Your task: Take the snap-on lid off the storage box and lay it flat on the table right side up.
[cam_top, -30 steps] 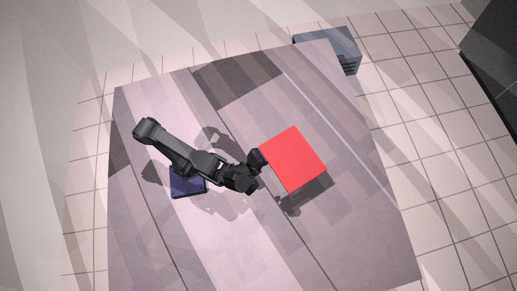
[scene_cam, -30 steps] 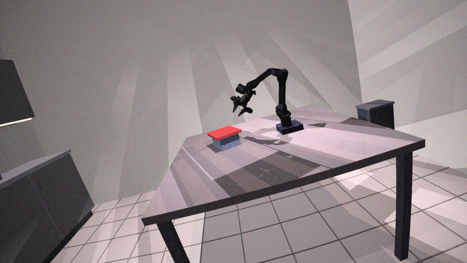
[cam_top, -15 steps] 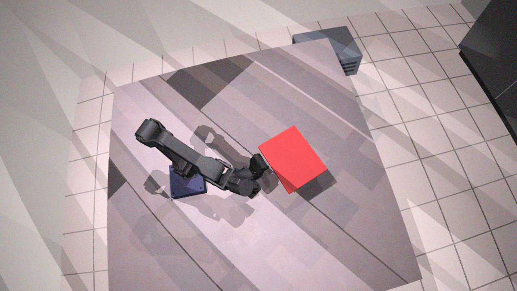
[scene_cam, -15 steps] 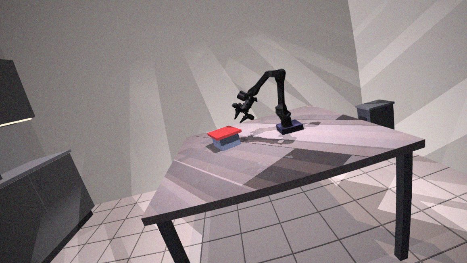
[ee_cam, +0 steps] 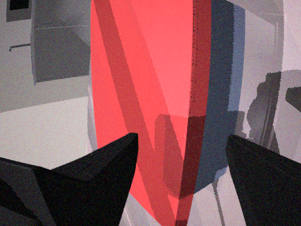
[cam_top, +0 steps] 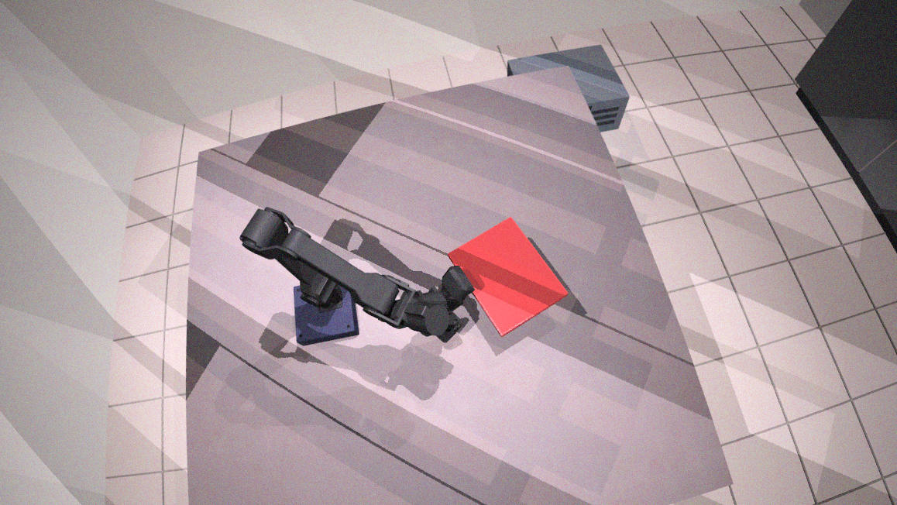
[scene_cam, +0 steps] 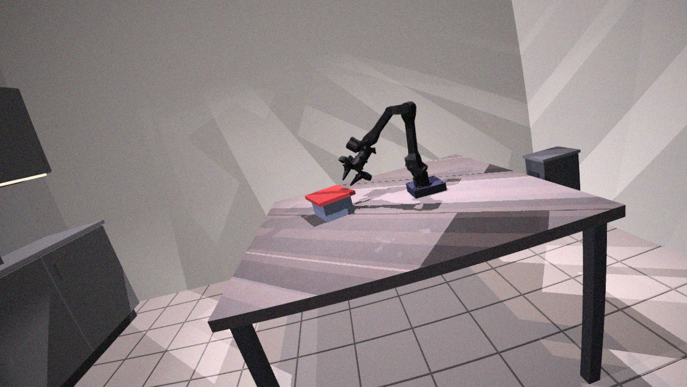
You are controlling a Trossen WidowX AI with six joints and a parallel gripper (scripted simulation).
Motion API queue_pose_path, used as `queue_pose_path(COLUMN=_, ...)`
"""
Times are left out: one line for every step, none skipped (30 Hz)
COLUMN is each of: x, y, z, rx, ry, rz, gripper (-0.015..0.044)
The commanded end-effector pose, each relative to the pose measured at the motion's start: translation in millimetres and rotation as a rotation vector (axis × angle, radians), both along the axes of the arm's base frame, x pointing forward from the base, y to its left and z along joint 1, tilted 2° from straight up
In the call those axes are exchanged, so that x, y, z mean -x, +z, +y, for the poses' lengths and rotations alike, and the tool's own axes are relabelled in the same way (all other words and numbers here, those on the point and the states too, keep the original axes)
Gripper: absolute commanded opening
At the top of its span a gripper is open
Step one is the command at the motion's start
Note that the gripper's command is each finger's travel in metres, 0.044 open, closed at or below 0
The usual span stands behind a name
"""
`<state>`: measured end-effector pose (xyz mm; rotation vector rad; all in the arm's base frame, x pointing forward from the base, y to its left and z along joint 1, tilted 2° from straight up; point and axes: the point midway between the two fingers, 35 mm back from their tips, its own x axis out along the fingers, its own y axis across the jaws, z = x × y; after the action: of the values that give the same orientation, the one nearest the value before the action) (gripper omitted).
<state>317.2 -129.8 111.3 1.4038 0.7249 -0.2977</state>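
The red lid (cam_top: 510, 282) (scene_cam: 330, 193) (ee_cam: 149, 52) sits flat and right side up on the blue-grey storage box (scene_cam: 332, 211) (ee_cam: 221, 87), overhanging its walls. The box stands on the table (cam_top: 552, 432) (scene_cam: 346, 252); the top view shows only the lid over it. My gripper (scene_cam: 347, 181) (ee_cam: 183, 142) is open and empty, slanting down just above the lid, on its side towards the arm base. In the wrist view the lid's near edge shows between the fingertips, farther off. The fingertips are hidden in the top view.
The arm's dark blue base (cam_top: 326, 323) (scene_cam: 426, 187) stands on the table, on the gripper's side of the box. Off the table, a grey cabinet (cam_top: 605, 81) stands beyond one edge in the top view, and dark cupboards (scene_cam: 81, 288) stand at the left in the exterior view.
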Motion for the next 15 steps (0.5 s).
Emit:
queue_pose_path(x=-5, y=-7, z=2, rx=-0.005, ry=-0.004, rz=0.007, gripper=0.0235)
queue_pose_path(x=-6, y=-8, z=2, rx=-0.005, ry=-0.004, rz=0.007, gripper=0.0235)
queue_pose_path(x=-8, y=-9, z=2, rx=-0.005, ry=-0.004, rz=0.007, gripper=0.0235)
queue_pose_path(x=-9, y=-10, z=3, rx=-0.005, ry=-0.004, rz=0.007, gripper=0.0235)
queue_pose_path(x=-10, y=-11, z=3, rx=-0.005, ry=-0.004, rz=0.007, gripper=0.0235)
queue_pose_path(x=-11, y=-12, z=4, rx=-0.005, ry=-0.004, rz=0.007, gripper=0.0235)
queue_pose_path(x=-13, y=-13, z=4, rx=-0.005, ry=-0.004, rz=0.006, gripper=0.0235)
queue_pose_path(x=-14, y=-14, z=4, rx=-0.005, ry=-0.004, rz=0.006, gripper=0.0235)
queue_pose_path(x=-15, y=-15, z=5, rx=-0.005, ry=-0.004, rz=0.006, gripper=0.0235)
queue_pose_path(x=-16, y=-16, z=5, rx=-0.005, ry=-0.004, rz=0.006, gripper=0.0235)
queue_pose_path(x=-17, y=-17, z=6, rx=-0.006, ry=-0.004, rz=0.006, gripper=0.0235)
queue_pose_path(x=-19, y=-18, z=6, rx=-0.006, ry=-0.004, rz=0.005, gripper=0.0235)
queue_pose_path(x=-20, y=-19, z=7, rx=-0.006, ry=-0.005, rz=0.005, gripper=0.0235)
queue_pose_path(x=-21, y=-20, z=7, rx=-0.006, ry=-0.005, rz=0.005, gripper=0.0235)
queue_pose_path(x=-22, y=-21, z=8, rx=-0.006, ry=-0.005, rz=0.004, gripper=0.0235)
